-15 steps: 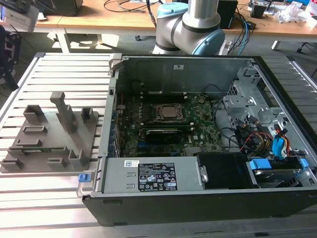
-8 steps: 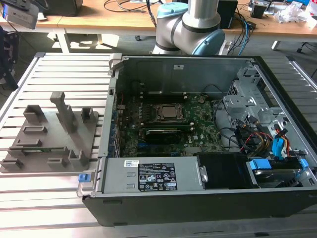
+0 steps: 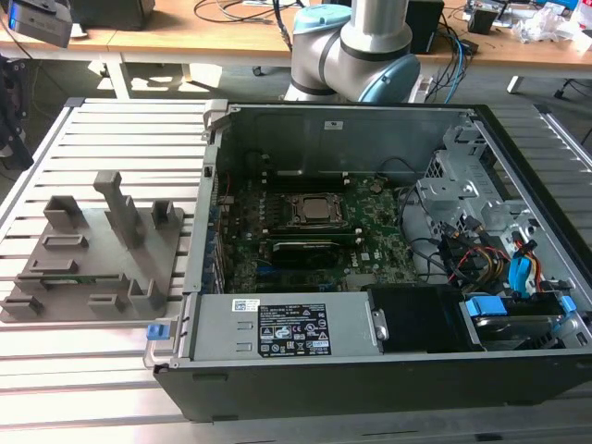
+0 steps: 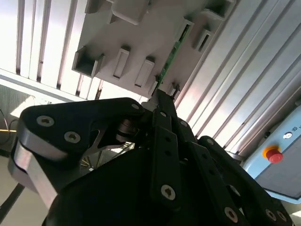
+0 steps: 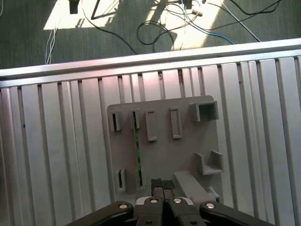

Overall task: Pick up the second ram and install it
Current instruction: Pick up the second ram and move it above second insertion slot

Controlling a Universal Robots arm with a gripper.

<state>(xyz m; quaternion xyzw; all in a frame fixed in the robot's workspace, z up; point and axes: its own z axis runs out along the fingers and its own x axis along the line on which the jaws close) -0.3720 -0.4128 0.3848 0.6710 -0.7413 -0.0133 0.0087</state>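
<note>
Tool (image 5: 162,183): fingertips pressed together, gripping nothing.
Second ram (image 5: 137,150): standing on edge in a slot of the grey holder tray (image 5: 186,155), well below the tool.
Desk (image 5: 56,160): slatted metal, carrying the tray.

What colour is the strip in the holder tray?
The second ram is green, clearest in the second wrist view.

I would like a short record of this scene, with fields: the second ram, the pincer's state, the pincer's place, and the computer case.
second ram: green strip standing on edge in a slot of the grey holder tray, not yet picked up
pincer: shut, holding nothing
pincer place: over the tray, high above the second ram
computer case: open, motherboard exposed, beside the tray on the slatted table
</note>
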